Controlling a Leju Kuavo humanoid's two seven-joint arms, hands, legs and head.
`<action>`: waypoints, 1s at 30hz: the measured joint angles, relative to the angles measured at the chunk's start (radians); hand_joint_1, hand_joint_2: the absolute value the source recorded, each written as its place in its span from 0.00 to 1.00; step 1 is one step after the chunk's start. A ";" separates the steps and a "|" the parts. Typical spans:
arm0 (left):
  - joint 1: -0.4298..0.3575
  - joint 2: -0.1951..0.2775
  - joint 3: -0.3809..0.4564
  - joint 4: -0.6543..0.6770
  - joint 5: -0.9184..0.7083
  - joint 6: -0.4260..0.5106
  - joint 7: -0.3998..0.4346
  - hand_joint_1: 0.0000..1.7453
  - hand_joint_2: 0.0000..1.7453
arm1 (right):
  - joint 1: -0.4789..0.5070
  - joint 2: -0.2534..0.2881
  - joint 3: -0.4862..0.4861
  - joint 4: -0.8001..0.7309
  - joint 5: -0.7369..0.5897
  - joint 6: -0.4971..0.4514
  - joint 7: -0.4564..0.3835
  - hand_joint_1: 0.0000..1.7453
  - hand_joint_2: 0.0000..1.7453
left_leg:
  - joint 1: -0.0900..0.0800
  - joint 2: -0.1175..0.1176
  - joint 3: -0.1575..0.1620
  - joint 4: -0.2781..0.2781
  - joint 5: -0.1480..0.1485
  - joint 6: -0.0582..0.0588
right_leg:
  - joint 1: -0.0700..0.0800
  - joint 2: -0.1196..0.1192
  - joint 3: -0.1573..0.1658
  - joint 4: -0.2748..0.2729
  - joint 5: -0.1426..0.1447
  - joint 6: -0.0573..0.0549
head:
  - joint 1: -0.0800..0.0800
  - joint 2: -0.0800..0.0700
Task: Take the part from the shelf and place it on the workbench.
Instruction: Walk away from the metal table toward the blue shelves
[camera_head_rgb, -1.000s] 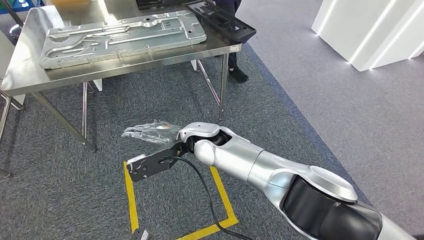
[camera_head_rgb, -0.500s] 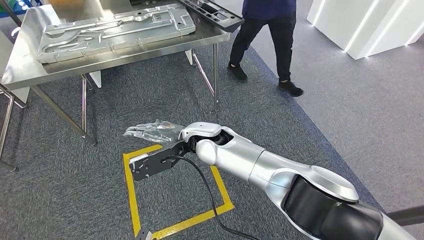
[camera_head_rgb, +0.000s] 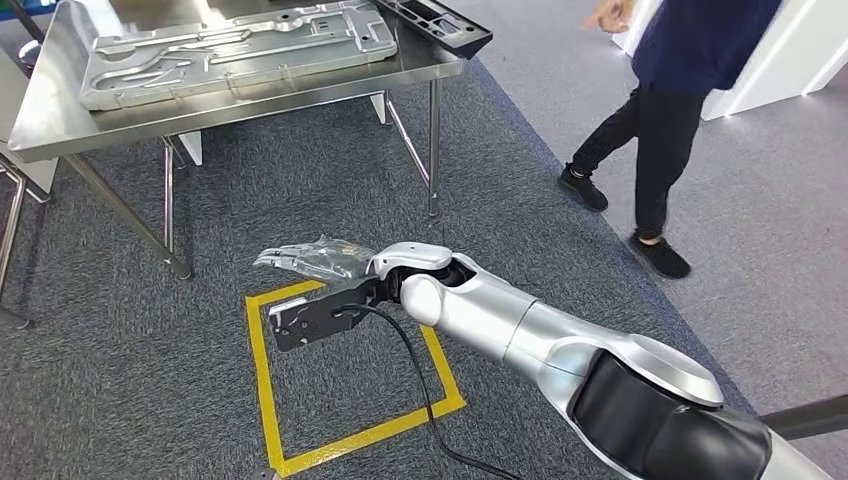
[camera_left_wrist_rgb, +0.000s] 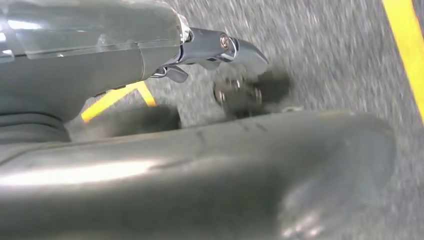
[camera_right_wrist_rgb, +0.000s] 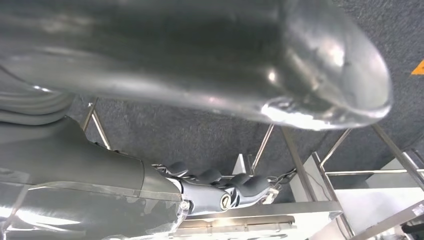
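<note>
A large silver metal part (camera_head_rgb: 230, 50) lies flat on the steel workbench (camera_head_rgb: 60, 125) at the far left, with a black frame part (camera_head_rgb: 435, 22) at its right corner. My right hand (camera_head_rgb: 312, 258) reaches forward over the carpet, short of the bench, fingers stretched flat and holding nothing. In the right wrist view that hand (camera_right_wrist_rgb: 220, 192) has its fingers loosely apart, with the bench legs beyond them. In the left wrist view my left hand (camera_left_wrist_rgb: 215, 47) hangs over the carpet, fingers straight and empty.
A person (camera_head_rgb: 680, 110) in dark clothes walks on the grey floor to the right of the bench. A yellow tape square (camera_head_rgb: 262, 390) marks the carpet under my right arm. A white structure (camera_head_rgb: 805, 60) stands at the far right.
The whole picture has shifted a little, so the camera moved. The person came from behind the bench round to its right side. My right hand keeps its flat, empty pose.
</note>
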 joint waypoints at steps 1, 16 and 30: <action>0.001 0.007 0.001 0.000 0.000 0.000 0.000 0.00 0.00 | 0.000 -0.002 -0.002 0.000 -0.001 0.000 0.000 0.00 0.00 | -0.001 0.000 -0.002 0.001 0.001 0.002 | -0.001 0.000 -0.001 0.000 0.002 0.003 | 0.000 0.000; -0.023 -0.017 0.004 0.000 -0.023 0.046 0.026 0.00 0.00 | 0.054 -0.044 -0.061 0.017 -0.046 -0.063 -0.067 0.00 0.00 | -0.004 0.000 -0.013 0.006 0.007 0.010 | -0.005 0.000 -0.010 -0.001 0.011 0.013 | 0.000 0.000; -0.030 -0.030 0.005 0.000 -0.028 0.069 0.030 0.00 0.00 | 0.089 -0.042 -0.114 0.067 -0.055 -0.070 -0.067 0.00 0.00 | -0.003 0.000 -0.016 0.005 0.010 0.006 | -0.003 0.000 -0.014 0.000 0.013 0.010 | 0.000 0.000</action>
